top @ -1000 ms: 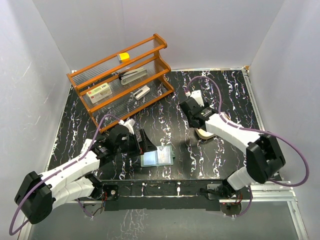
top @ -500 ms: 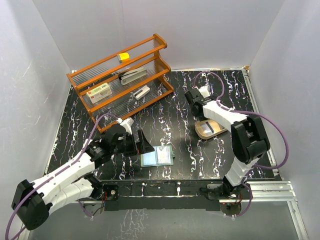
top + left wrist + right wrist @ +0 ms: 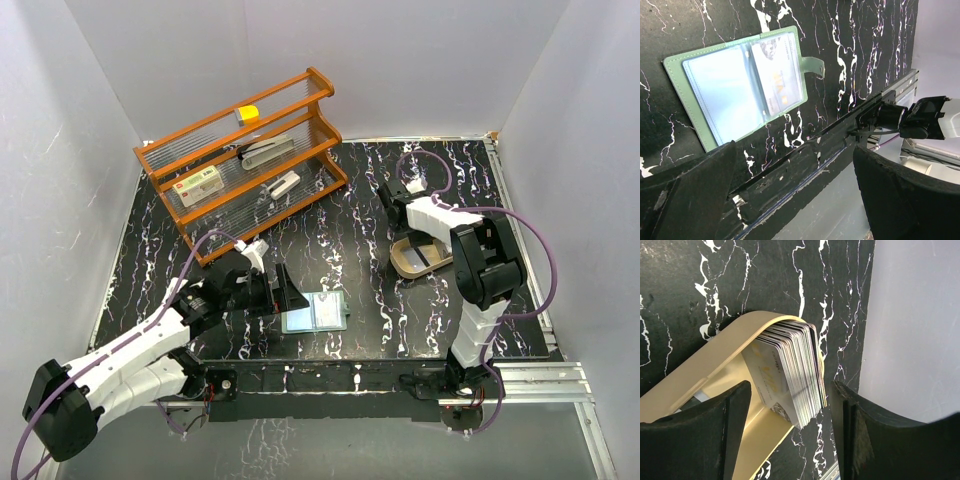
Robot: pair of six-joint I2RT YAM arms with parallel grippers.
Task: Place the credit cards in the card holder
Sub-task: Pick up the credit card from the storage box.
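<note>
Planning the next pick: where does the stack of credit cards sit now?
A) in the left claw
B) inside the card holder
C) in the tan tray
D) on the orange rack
C: the right wrist view shows the credit cards stacked inside the tan tray.

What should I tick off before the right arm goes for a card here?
1. Card holder lying open, pockets up: ok.
2. Free pocket: ok, the one away from the snap tab looks empty; the other holds an inserted card.
3. Left end effector open beside the holder: ok.
4. Right end effector open, fingers either side of the credit cards: ok.
5. One card separated: ok, one lies flat apart from the stack in the tan tray.
6. Right fingers low enough to pinch: cannot tell.
</note>
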